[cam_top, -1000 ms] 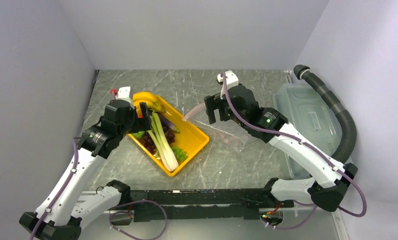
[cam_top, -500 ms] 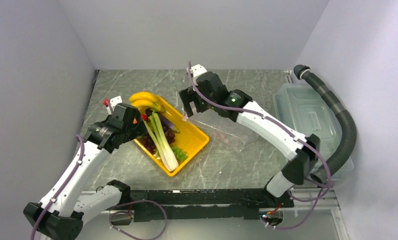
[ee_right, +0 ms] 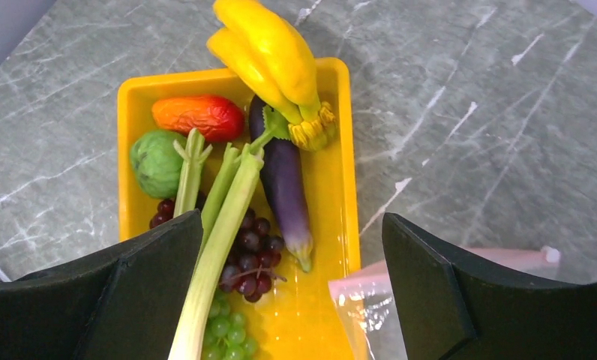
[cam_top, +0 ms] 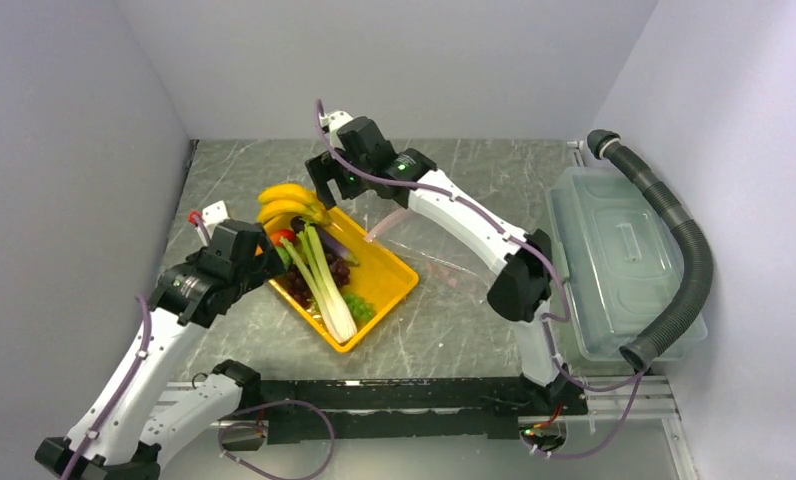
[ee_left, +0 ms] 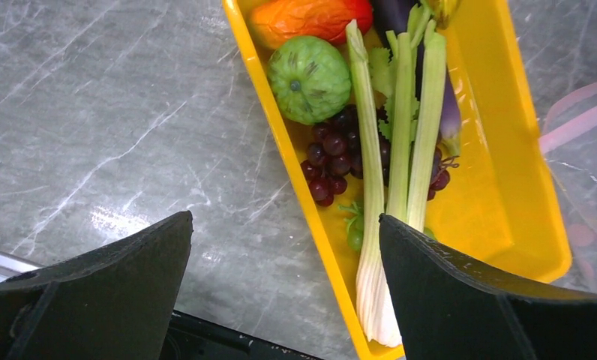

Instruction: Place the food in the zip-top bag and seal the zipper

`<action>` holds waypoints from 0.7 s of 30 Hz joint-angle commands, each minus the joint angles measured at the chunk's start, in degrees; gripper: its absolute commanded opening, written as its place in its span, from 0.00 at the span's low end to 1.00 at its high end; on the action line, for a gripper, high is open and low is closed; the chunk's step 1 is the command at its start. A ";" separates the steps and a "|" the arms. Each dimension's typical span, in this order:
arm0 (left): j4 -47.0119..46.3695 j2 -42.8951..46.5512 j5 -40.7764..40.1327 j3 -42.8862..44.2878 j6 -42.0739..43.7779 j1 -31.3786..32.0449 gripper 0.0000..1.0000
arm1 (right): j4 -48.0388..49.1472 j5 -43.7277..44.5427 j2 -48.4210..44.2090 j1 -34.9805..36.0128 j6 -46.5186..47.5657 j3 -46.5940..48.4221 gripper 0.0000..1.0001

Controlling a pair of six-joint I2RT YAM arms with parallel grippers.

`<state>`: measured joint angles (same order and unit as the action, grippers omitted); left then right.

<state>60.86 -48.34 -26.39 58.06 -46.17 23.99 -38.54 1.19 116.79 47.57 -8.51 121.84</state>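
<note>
You are looking at a grey marbled desk [cam_top: 454,320] carrying a translucent lidded bin [cam_top: 614,250] on its right. The zip-top bag [cam_top: 444,258] is lying flat mid-desk, its pink zipper [ee_left: 573,126] just beside the yellow tray [cam_top: 389,265]. The food [cam_top: 319,265] is sitting in that tray: celery [ee_left: 400,150], bananas [ee_right: 269,49], purple grapes [ee_left: 329,161]. Your left gripper [ee_left: 284,221] is hovering over the tray's left rim, jaws spread wide, holding nothing. Your right gripper [ee_right: 292,217] is hanging above the tray, equally wide and empty.
</note>
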 commanded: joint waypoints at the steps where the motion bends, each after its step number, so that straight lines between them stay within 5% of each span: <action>1: -1.32 3.28 -0.80 -0.49 0.51 0.07 1.00 | 0.60 -3.98 4.09 0.15 1.09 6.71 0.93; 21: -4.42 9.18 3.80 -1.02 6.60 0.09 1.00 | 20.29 -7.44 14.86 0.15 3.41 6.67 0.88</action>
<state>58.50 -39.83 -24.08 57.32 -40.88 23.99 -25.47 -4.80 130.41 47.64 -6.15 126.61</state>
